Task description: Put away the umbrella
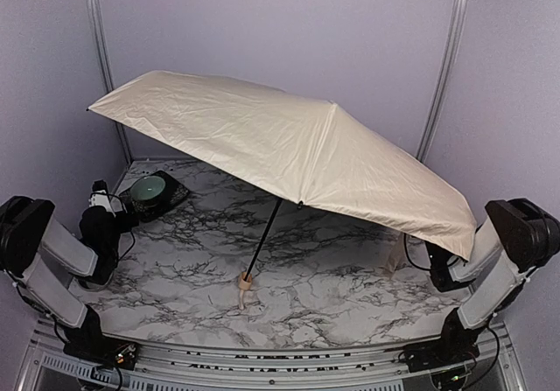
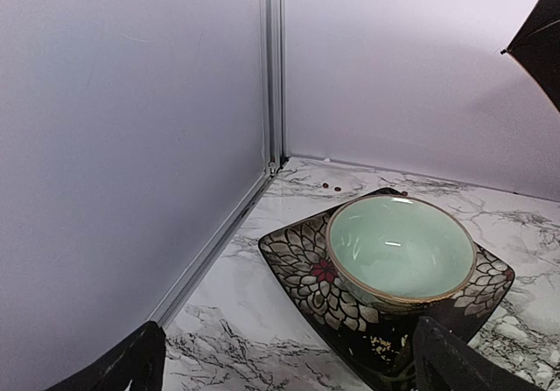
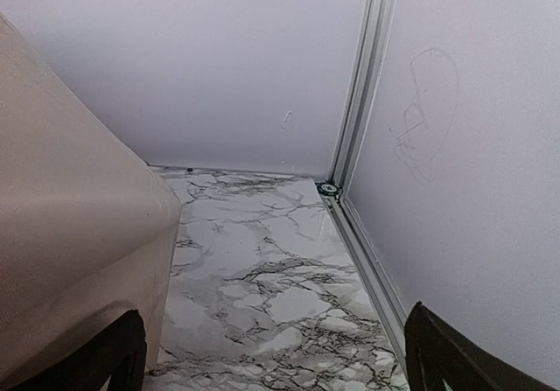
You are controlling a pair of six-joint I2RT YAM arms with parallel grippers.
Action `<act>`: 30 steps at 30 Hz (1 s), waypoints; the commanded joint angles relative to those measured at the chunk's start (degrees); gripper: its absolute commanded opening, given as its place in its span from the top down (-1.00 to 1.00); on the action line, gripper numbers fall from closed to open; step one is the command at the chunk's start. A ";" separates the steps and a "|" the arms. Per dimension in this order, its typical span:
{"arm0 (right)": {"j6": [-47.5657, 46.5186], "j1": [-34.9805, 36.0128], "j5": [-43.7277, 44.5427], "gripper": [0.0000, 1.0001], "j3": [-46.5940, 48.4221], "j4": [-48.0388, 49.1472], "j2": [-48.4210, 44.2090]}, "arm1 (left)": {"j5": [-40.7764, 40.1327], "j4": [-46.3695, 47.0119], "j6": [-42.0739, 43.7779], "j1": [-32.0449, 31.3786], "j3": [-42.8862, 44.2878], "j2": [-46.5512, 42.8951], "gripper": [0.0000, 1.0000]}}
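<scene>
The umbrella stands open on the marble table, its cream-beige canopy tilted with the right edge low. Its thin black shaft slants down to the pale tan knob handle resting on the table near the front centre. The canopy's edge fills the left of the right wrist view, and a dark corner of it shows at the top right of the left wrist view. My left gripper is open and empty, beside the plate at the left. My right gripper is open and empty at the right, next to the canopy edge.
A pale green bowl sits on a dark flower-patterned square plate at the back left corner; the bowl also shows in the top view. Purple walls with metal posts enclose the table.
</scene>
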 commanded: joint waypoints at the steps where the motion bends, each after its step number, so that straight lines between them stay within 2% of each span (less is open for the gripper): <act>1: 0.99 -0.72 -0.51 -1.00 1.35 0.30 0.15 | -0.74 1.39 0.37 -0.15 0.04 -0.16 -0.98; 10: 1.06 -0.72 -0.59 -1.00 1.53 -0.08 0.14 | 0.22 1.01 0.28 0.26 0.07 -0.28 -0.98; 13: 0.57 -0.63 -0.95 -1.00 0.34 1.70 -0.28 | 5.01 1.14 2.49 0.20 -0.22 -0.75 -0.98; 15: 0.12 -0.63 -2.12 -1.00 -1.06 2.34 -2.49 | 9.32 2.68 4.49 -0.02 -2.33 -3.31 -0.99; 18: 1.49 -0.59 0.54 -1.00 -2.08 -0.79 -7.97 | 4.58 -4.33 6.93 -3.76 -2.57 -15.05 -0.98; 20: 3.37 -0.61 1.70 -0.99 -1.64 -6.68 -12.11 | 2.63 -7.97 4.25 -5.88 -1.37 -21.31 -0.99; 22: 6.26 -0.65 0.71 -1.00 0.10 -15.19 -16.12 | 6.10 -11.30 1.77 -8.34 0.31 -24.84 -0.98; 24: 8.34 -0.61 -1.54 -1.00 2.87 -24.20 -19.07 | 6.22 -18.64 1.42 -13.70 3.91 -27.03 -0.98; 26: 7.94 -0.60 -4.07 -1.00 5.97 -32.88 -20.92 | 8.10 -27.68 1.17 -20.39 7.62 -28.51 -0.89; 28: 9.00 -0.61 -3.90 -0.99 8.99 -41.45 -22.23 | 14.87 -35.00 -1.55 -26.29 11.60 -28.62 -0.76; 30: 10.67 -0.61 -3.60 -0.99 11.62 -50.80 -22.89 | 23.17 -39.98 -7.99 -30.79 16.15 -26.05 -0.61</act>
